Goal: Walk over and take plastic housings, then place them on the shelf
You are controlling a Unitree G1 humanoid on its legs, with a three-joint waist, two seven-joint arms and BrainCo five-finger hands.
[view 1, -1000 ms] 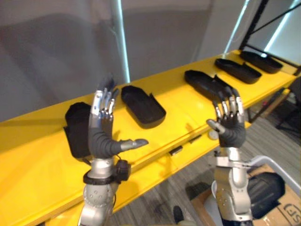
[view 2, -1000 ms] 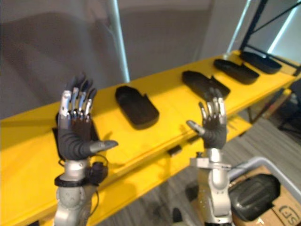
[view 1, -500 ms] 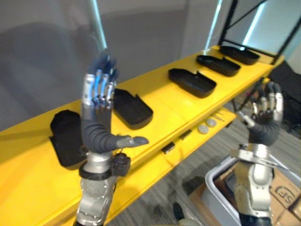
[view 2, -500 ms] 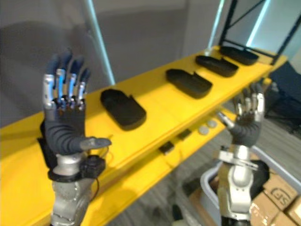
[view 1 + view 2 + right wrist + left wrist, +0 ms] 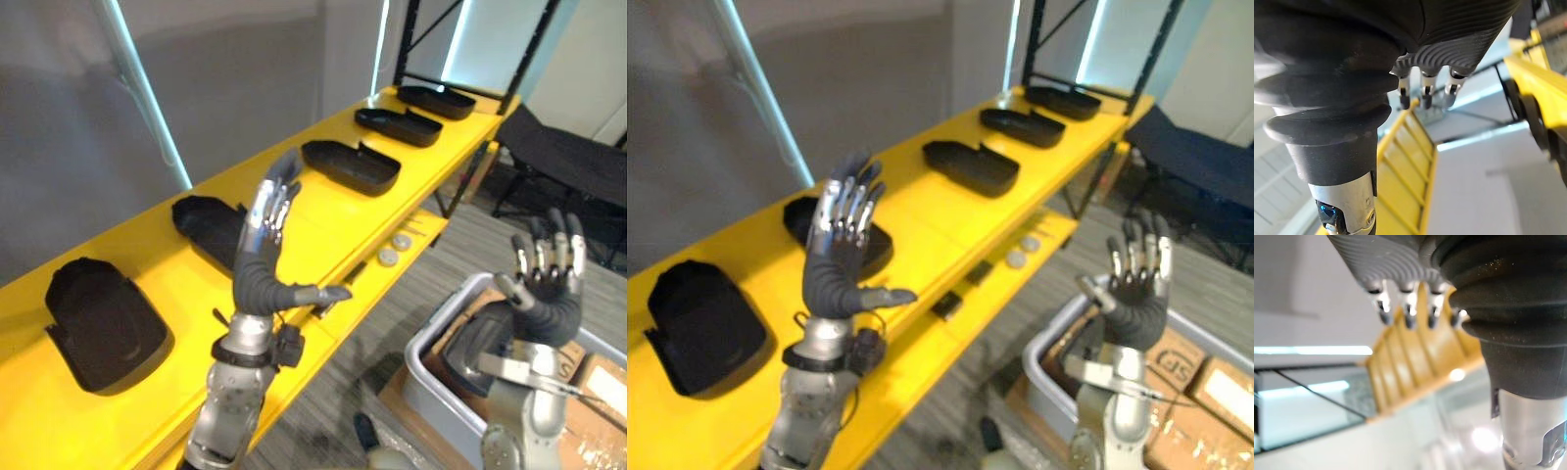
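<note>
On the shelf [image 5: 323, 223]: black housings [image 5: 350, 164] in a row
Left hand [image 5: 255, 276]: raised, fingers straight and spread, empty
Right hand [image 5: 546, 305]: raised above bin [image 5: 438, 315], fingers straight, empty

The left hand [image 5: 257, 279] and right hand [image 5: 544, 311] wear dark ribbed covers over palm and wrist. Their fingers [image 5: 265, 211] are silver with dark tips. The forearms [image 5: 227, 416] are silver-grey, and a small black box [image 5: 288, 349], perhaps a camera, sits at the left wrist.
</note>
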